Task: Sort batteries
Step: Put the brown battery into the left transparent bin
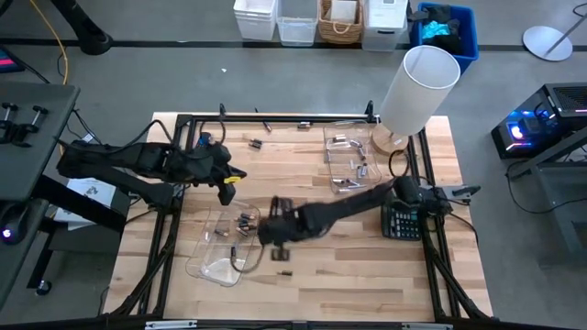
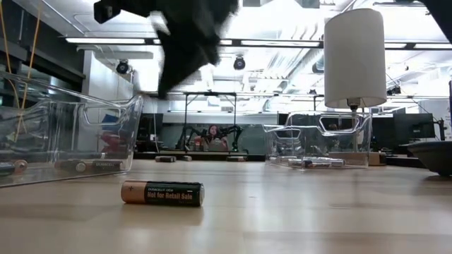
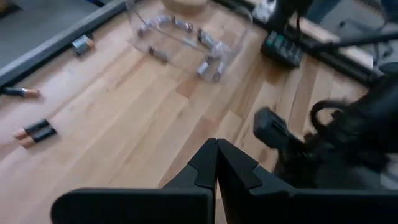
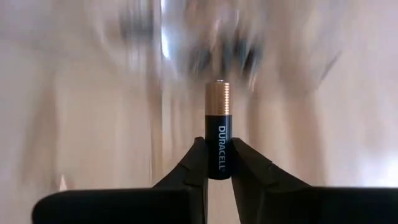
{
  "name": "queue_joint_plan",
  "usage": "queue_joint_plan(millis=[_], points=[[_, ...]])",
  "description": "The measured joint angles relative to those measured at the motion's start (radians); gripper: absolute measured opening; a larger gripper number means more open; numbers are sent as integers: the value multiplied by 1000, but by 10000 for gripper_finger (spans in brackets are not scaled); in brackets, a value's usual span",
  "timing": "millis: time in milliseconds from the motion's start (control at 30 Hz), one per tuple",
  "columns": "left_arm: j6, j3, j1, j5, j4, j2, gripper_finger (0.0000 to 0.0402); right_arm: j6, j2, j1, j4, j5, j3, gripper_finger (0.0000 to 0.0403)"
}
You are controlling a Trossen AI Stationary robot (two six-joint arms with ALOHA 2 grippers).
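Observation:
My right gripper (image 4: 217, 146) reaches across the table to a spot beside the near-left clear bin (image 1: 223, 249) and is shut on a dark battery with a copper end (image 4: 217, 112). In the low view it is a blurred dark mass (image 2: 187, 49) high above the table. The near-left bin holds dark batteries (image 1: 244, 221). A far-right clear bin (image 1: 353, 156) holds silvery batteries (image 3: 205, 65). Loose batteries lie on their sides on the wood (image 2: 162, 192) (image 1: 255, 142) (image 3: 37, 131). My left gripper (image 3: 216, 144) is shut on nothing at the table's left (image 1: 228, 181). My right gripper pinches the battery's dark body (image 4: 218, 134) between its two fingertips. The fingers lie along the battery, and its copper end (image 4: 217, 98) sticks out past them. The battery is lifted clear of the table.
A dark calculator (image 1: 404, 220) lies at the table's right side under my right arm. A lamp with a white shade (image 1: 417, 87) stands at the far-right corner. A black frame rail (image 1: 275, 118) runs along the far edge. Bare wood lies along the near edge.

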Motion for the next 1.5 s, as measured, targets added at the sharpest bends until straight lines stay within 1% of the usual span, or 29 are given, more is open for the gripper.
queue_joint_plan(millis=[133, 267, 333, 400, 467, 567, 633, 700, 733, 800, 867, 967, 1100, 1200, 1300, 1333, 1433, 1500], points=[[-19, 0, 0, -43, 16, -50, 0, -59, 5, -38, 94, -3, 95, 34], [-27, 0, 0, -78, 48, -92, 0, -145, 10, -50, 238, -62, 112, 34], [-27, 0, 0, -90, 61, -102, 0, -153, 32, -54, 285, -99, 113, 34], [-34, 0, 0, -96, 75, -107, 0, -154, 65, -55, 326, -106, 111, 37], [-34, 0, 0, -106, 89, -107, 0, -146, 89, -58, 352, -108, 108, 66], [-35, 0, 0, -112, 97, -107, 0, -101, 93, -61, 335, -133, 111, 141], [-35, 0, 0, -119, 100, -106, 0, -98, 86, -65, 273, -134, 114, 192], [-35, 0, 0, -131, 99, -105, 0, -121, 74, -69, 189, -152, 130, 234], [-39, 0, 0, -134, 100, -106, 0, -128, 66, -72, 161, -162, 149, 251], [-43, 0, 0, -135, 103, -105, 0, -131, 26, -74, 64, -178, 188, 269], [-43, 0, 0, -135, 106, -105, 0, -153, -19, -70, -23, -182, 217, 274], [-43, 0, 0, -139, 105, -93, 0, -178, -57, -52, -211, -184, 215, 273], [-43, 0, 0, -154, 102, -60, 0, -181, -67, -14, -376, -268, 151, 264], [-26, 0, 0, -155, 101, -26, 2, -158, -92, 23, -345, -322, 68, 259], [27, 0, 0, -134, 87, 14, 15, -97, -84, 70, -209, -336, -12, 259], [47, 0, 0, -126, 88, 28, 22, -76, -81, 85, -154, -328, -40, 259], [91, 0, 0, -101, 69, 74, 48, 44, -84, 126, -17, -243, -94, 259], [107, 0, 0, -87, 74, 103, 69, 119, -78, 146, -4, -193, -108, 259]])
